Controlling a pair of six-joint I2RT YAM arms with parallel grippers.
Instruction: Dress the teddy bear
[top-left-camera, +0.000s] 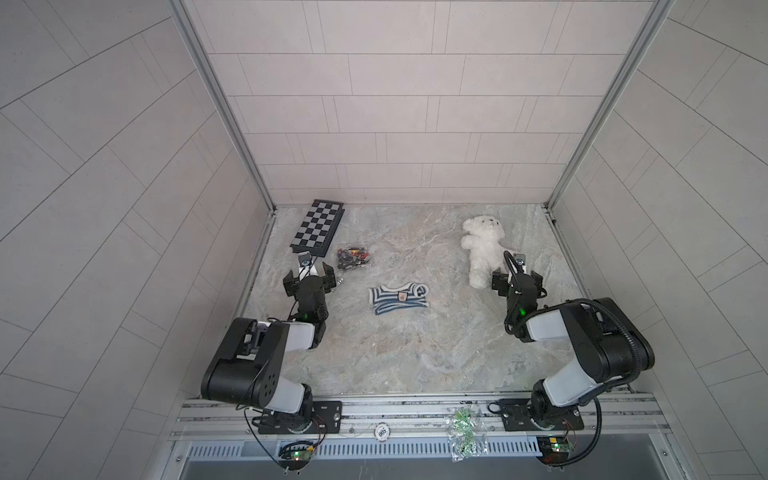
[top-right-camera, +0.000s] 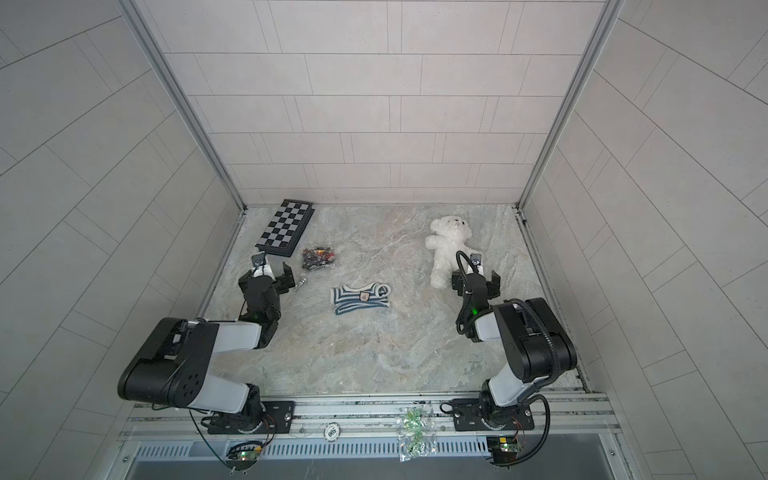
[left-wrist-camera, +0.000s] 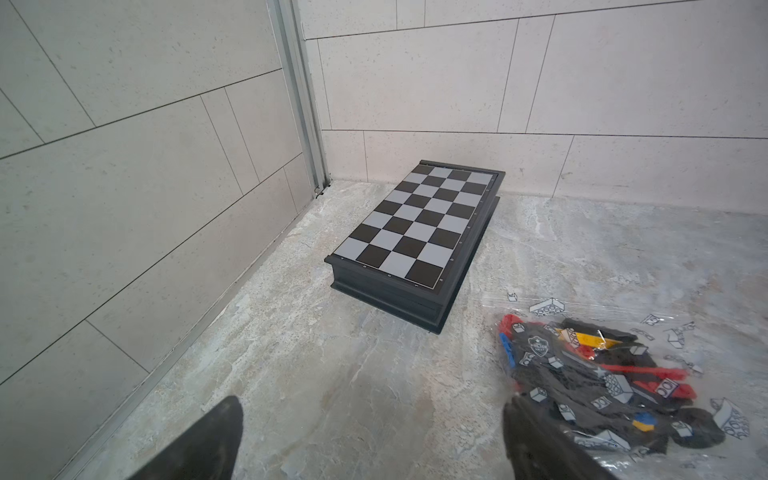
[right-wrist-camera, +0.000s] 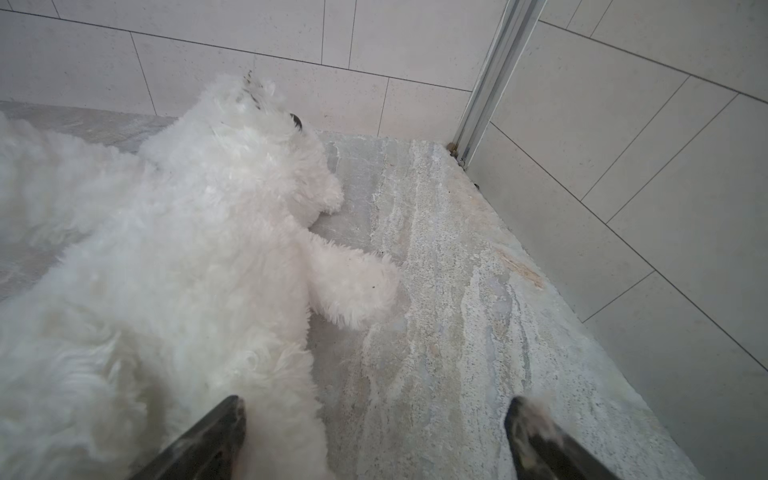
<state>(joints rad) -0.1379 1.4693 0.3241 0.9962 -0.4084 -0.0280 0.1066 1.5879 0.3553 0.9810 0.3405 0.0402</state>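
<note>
Grey-veined stone-look bench (top-left-camera: 415, 353), with tiled walls on three sides. At the far left back is a folded chessboard (top-left-camera: 318, 226), closed and lying flat near the back-left corner. Just right of its near end sits a clear bag of toy bricks (top-left-camera: 353, 257) holding red, black, yellow and blue pieces. The left end effector (top-left-camera: 309, 275) is near both, in front of them, with its fingers wide apart and nothing between them. The left wrist view shows bare bench in the gap, and one fingertip overlaps the bag's edge; contact is unclear. A small silver item (top-left-camera: 340, 281) lies just right of that end effector, too small to identify.

In the middle, a navy-and-white striped shirt (top-left-camera: 399, 297) lies flat with its badge up, well apart from both arms.

On the right, the teddy bear (top-left-camera: 484, 249), white and fluffy, lies on its back at the back right of the bench, head toward the back wall. The right end effector (top-left-camera: 516, 277) is at the bear's legs, fingers wide apart and gripping nothing. In the right wrist view one fingertip (right-wrist-camera: 226, 419) lies over the fur; I can't tell if it touches.
</note>
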